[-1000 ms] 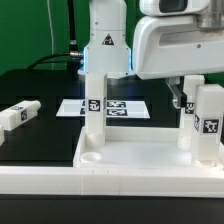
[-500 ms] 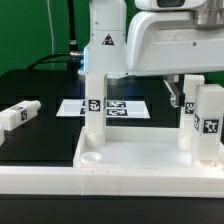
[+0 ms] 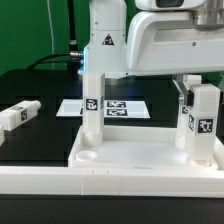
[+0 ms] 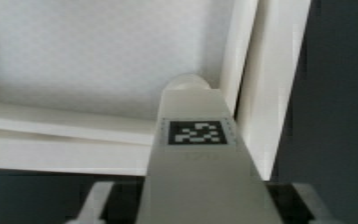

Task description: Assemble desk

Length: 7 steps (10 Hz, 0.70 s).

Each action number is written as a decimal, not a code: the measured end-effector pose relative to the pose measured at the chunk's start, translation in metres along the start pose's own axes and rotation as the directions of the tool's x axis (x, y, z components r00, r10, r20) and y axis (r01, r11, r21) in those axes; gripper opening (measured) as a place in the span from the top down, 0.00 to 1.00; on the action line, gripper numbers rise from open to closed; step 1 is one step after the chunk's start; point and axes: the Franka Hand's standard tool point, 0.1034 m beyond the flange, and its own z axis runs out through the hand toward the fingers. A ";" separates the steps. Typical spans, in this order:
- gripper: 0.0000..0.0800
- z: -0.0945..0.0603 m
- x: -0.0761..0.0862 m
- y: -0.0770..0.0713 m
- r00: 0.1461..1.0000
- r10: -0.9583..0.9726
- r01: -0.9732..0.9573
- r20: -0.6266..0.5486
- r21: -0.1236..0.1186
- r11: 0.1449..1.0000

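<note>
Gripper: the gripper [image 4: 197,203] is grasping the held leg [image 4: 197,120], with its jaws sitting against the leg's opposite sides in the wrist view.
Held leg: it is showing as a white square-section post with one black-and-white tag facing the wrist camera. It is standing at a rimmed corner of the slab [image 3: 130,165].
Slab: it is lying flat at 6 o'clock in the exterior view. It is white, and a round socket [image 3: 90,157] is sitting open at its 8 o'clock corner.
Standing legs: one upright leg [image 3: 92,115] is standing at the slab's 10 o'clock. Two tagged posts [image 3: 204,120] are standing at its 3 o'clock; I cannot tell which one is being held.
Loose leg: the loose leg [image 3: 18,114] is lying on the black table [image 3: 40,140] at 9 o'clock, apart from the slab.
Marker board: the marker board [image 3: 120,107] is lying at 12 o'clock, beyond the slab.
</note>
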 end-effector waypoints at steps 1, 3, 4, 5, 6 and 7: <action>0.64 0.000 0.000 0.000 0.999 0.036 -0.036 0.000 0.000 0.999; 0.64 0.001 -0.002 -0.004 0.964 0.265 -0.265 -0.001 0.005 0.964; 0.64 0.001 -0.002 -0.006 0.926 0.378 -0.378 -0.004 0.009 0.926; 0.64 0.001 -0.001 -0.006 0.887 0.462 -0.462 -0.012 0.013 0.887; 0.64 0.002 0.000 -0.007 0.847 0.531 -0.531 -0.015 0.016 0.848; 0.64 0.002 0.000 -0.007 0.808 0.589 -0.589 -0.015 0.020 0.808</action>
